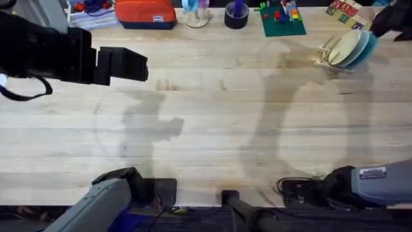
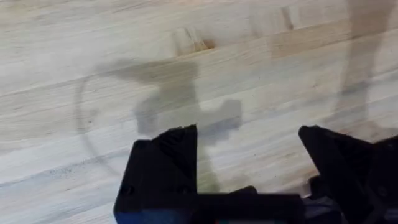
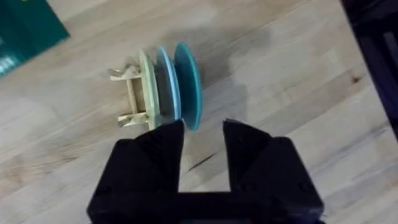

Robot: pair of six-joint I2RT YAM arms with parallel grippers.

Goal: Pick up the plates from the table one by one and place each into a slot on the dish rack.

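Table (image 1: 212, 122) of pale planks runs under both arms, bare across its middle and marked by soft shadows. Left gripper (image 2: 249, 165) hangs above that bare wood at the far left of the overhead view, its two black fingers (image 2: 165, 162) spread wide apart with nothing between them; below it lies plain grain and its own shadow, and the plates stand well away, across the table from it. Along the far edge, going rightward, sit an orange pouch (image 1: 145, 13), a dark tape roll (image 1: 236, 15) and a green brick baseplate (image 1: 282, 20) with small coloured bricks on it.

Dish rack (image 1: 331, 57) stands near the far right corner, a small pale wooden frame. Three plates are on edge in it, close side by side: a cream plate (image 3: 148, 87) nearest the exposed end of the rack, a pale blue plate (image 3: 168, 84) in the middle, and a cyan plate (image 3: 188, 84) at the other end. Each seems to sit in its own slot, though the dowels are mostly hidden behind the plates.

Right gripper (image 3: 204, 146) hovers just beside the cyan plate, a little above the table, its black fingers (image 3: 165, 146) parted and holding nothing. The cyan plate's rim lies just ahead of the gap between them, not touching either finger
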